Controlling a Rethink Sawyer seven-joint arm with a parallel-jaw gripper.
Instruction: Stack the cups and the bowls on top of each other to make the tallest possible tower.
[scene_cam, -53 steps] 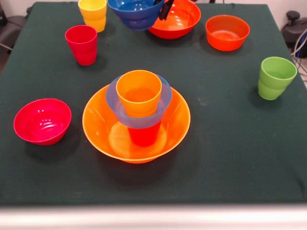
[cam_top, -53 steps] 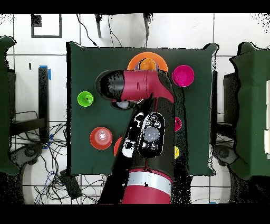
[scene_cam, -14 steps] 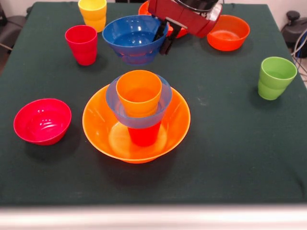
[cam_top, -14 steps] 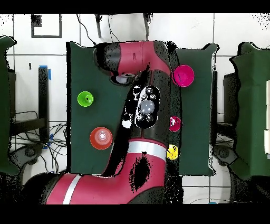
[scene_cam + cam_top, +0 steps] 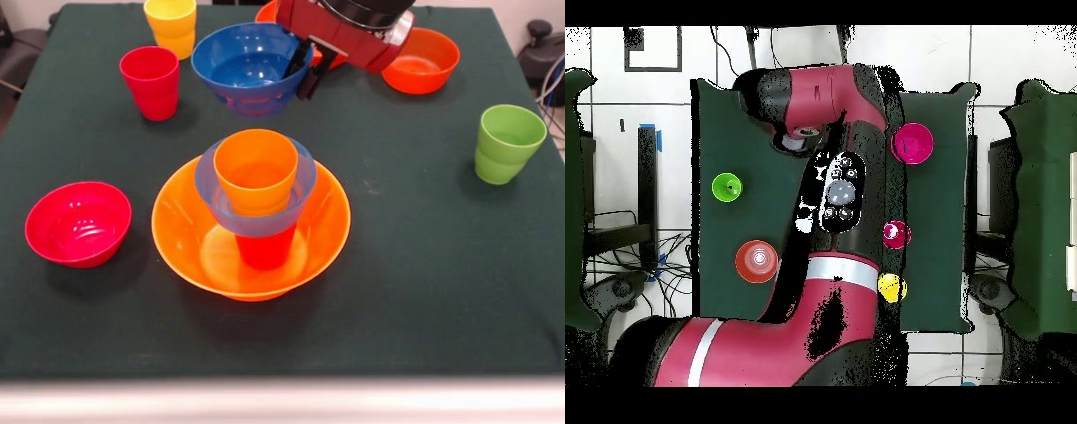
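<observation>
Gripping the right rim of the dark blue bowl, the end effector has its fingers closed on that edge, one inside and one outside. The bowl sits just beyond the tower, between the crimson cup and the arm. That tower stands mid-surface: large orange bowl, red-orange cup, light blue bowl, orange cup topmost. Overhead, the arm hides the stack completely.
</observation>
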